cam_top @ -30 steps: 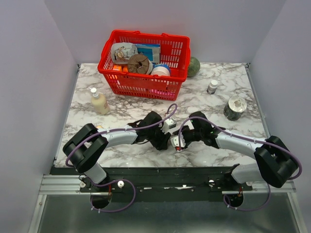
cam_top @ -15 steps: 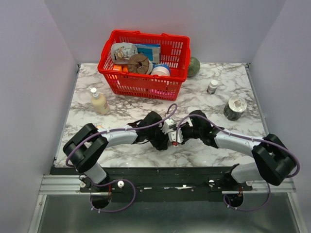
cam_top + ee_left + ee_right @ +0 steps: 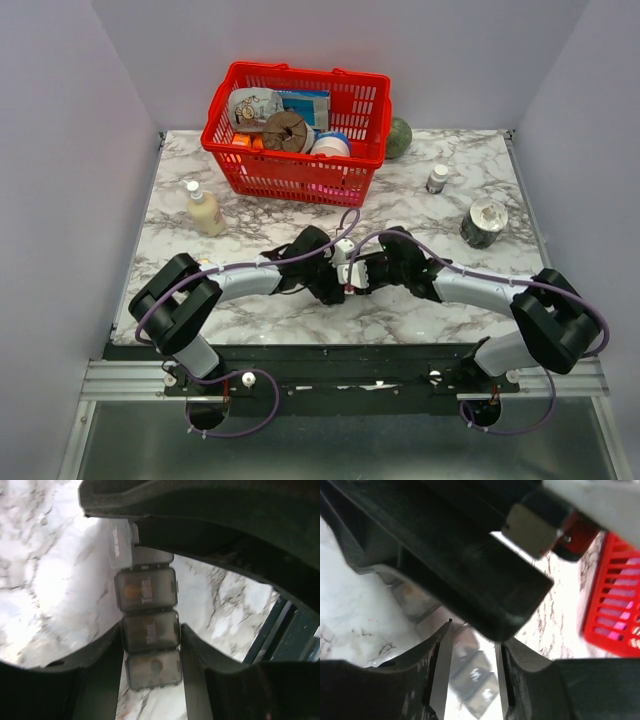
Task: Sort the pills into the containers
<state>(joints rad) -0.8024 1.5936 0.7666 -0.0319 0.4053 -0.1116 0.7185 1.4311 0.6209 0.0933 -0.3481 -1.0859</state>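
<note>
Marble desk [image 3: 280,215] is bearing the pill box [image 3: 147,592]; left gripper [image 3: 151,630] is clamping it steady, right gripper [image 3: 472,650] hovering, jaws slightly parted.

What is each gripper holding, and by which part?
The left gripper grips the dark grey plastic compartment strip by its long edges; for the right gripper, cannot tell.

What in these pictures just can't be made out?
Left wrist view: far end of pill organizer covered by gripper body; lid lettering blurred.
Top view: organizer hidden under left gripper and right gripper.
Right wrist view: organizer blurred, mostly blocked by dark hardware.
Pills: only vague orange shapes through lids.
</note>
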